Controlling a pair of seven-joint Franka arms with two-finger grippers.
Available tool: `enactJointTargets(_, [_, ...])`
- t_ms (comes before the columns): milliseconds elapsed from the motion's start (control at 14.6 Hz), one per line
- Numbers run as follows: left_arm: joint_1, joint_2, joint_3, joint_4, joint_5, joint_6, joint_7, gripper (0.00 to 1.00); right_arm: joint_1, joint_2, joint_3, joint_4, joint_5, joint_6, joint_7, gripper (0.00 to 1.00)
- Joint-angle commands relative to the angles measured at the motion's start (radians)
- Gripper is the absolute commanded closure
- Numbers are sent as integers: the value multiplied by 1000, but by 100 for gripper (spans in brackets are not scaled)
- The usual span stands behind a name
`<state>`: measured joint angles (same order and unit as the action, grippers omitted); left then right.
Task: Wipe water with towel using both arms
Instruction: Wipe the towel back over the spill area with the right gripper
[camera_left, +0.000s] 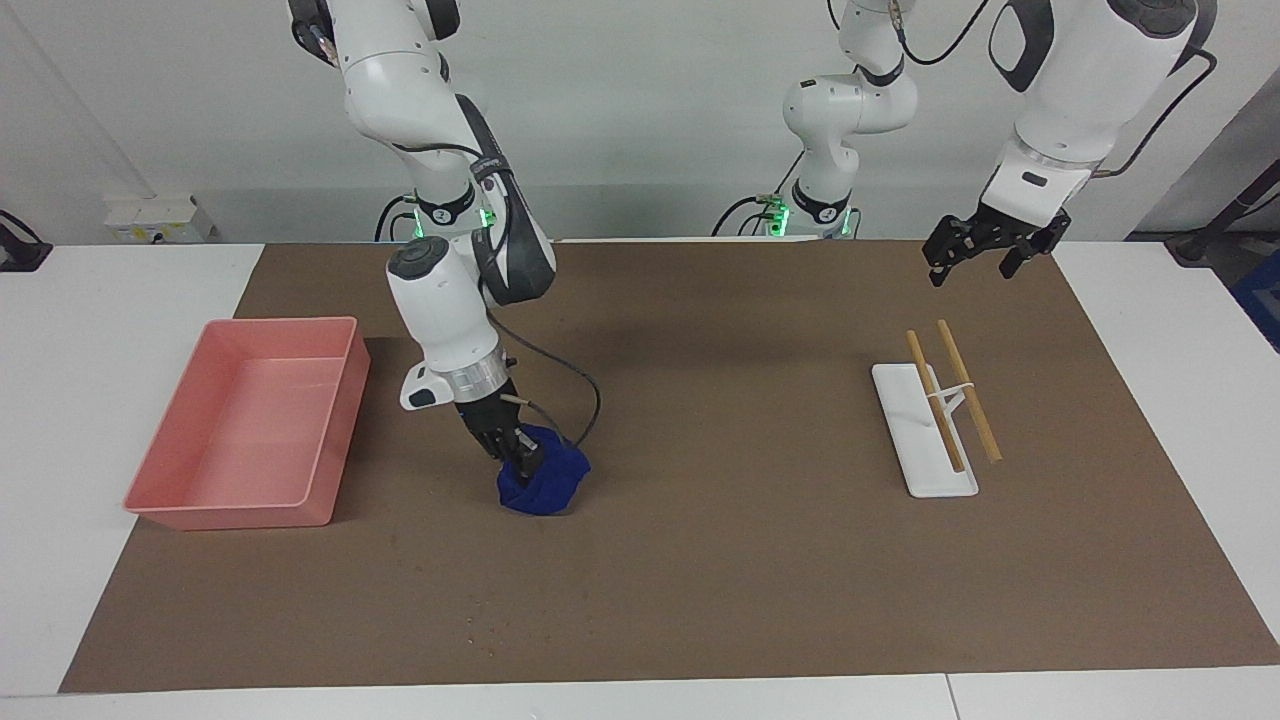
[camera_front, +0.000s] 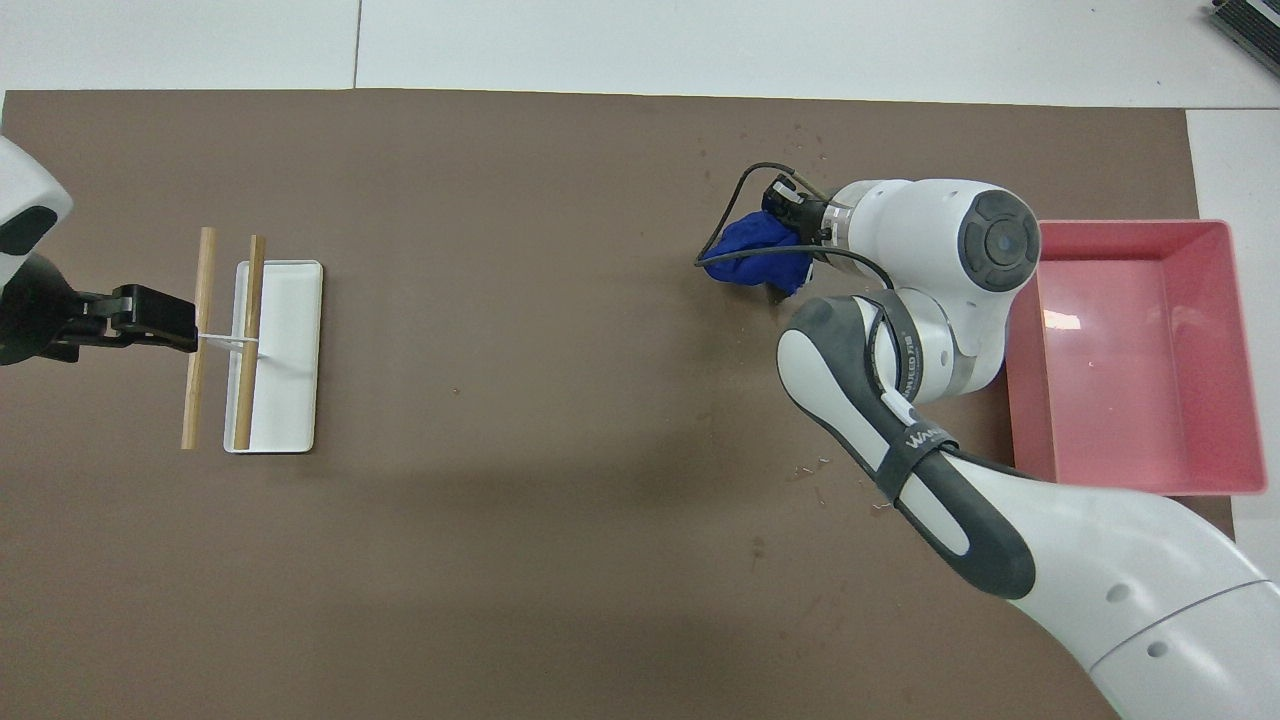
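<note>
A crumpled blue towel lies pressed on the brown mat, beside the pink bin. My right gripper is shut on its top and leans down into it. The water shows as tiny droplets on the mat, farther from the robots than the towel. A few faint specks remain nearer to the robots. My left gripper hangs open and holds nothing, up in the air over the mat's edge by the white rack, where that arm waits.
A pink bin stands at the right arm's end of the mat, close to the right arm's wrist. A white rack bearing two wooden rods sits toward the left arm's end.
</note>
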<state>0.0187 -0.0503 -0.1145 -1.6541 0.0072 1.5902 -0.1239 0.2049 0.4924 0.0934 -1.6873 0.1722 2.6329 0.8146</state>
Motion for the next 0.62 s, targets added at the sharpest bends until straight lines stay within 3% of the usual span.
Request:
enactJointTargets(0, [17,-22,-5,-16,-21,4,15,0,-1,58,14,77,24,-24,-34,100])
enactJointTargets(205, [4,-20,-8,-15,-21,5,10,0,-5,25,12,2,24,-91,-25,100])
enactJointTargets(547, [17,-23,-8,-18,-21,-1,6,0,-82,-64,8,-53,24,-393,-31,100])
